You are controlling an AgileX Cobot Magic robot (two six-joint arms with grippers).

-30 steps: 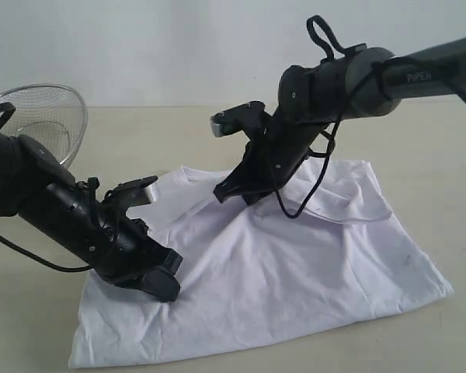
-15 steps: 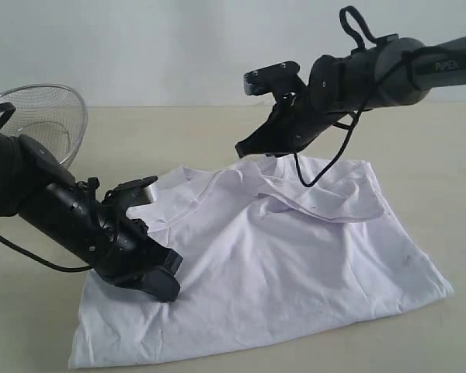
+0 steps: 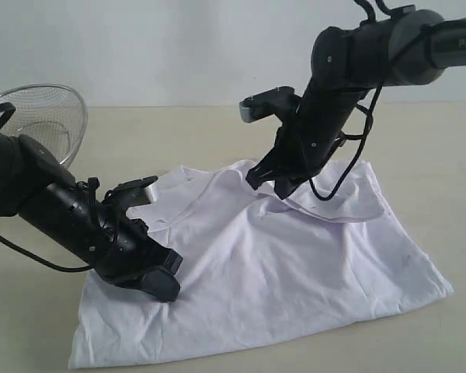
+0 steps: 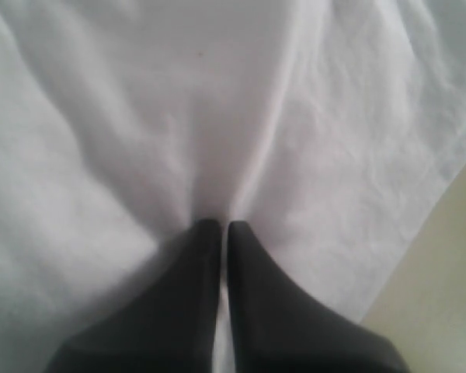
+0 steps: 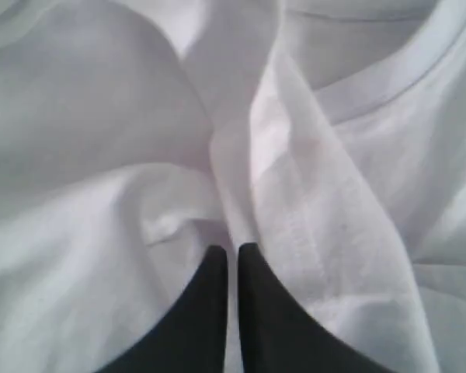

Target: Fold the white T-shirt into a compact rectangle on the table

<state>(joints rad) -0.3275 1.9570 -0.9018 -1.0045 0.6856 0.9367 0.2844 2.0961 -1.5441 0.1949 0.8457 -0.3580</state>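
Lower left, our left gripper [image 3: 168,286] pinches the white T-shirt [image 3: 295,264], spread mid-frame on the table [image 3: 443,148]. Right of centre, our right gripper [image 3: 267,183] clamps a raised fold. We fear either thin pinch could slip, dropping cloth unevenly.

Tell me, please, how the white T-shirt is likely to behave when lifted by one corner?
Probably floppy: the white T-shirt bunches into soft ridges at the right pincer. Likely light: a small pinch by the left pincer draws creases across it. Lifted, it should sag and drag on the table.
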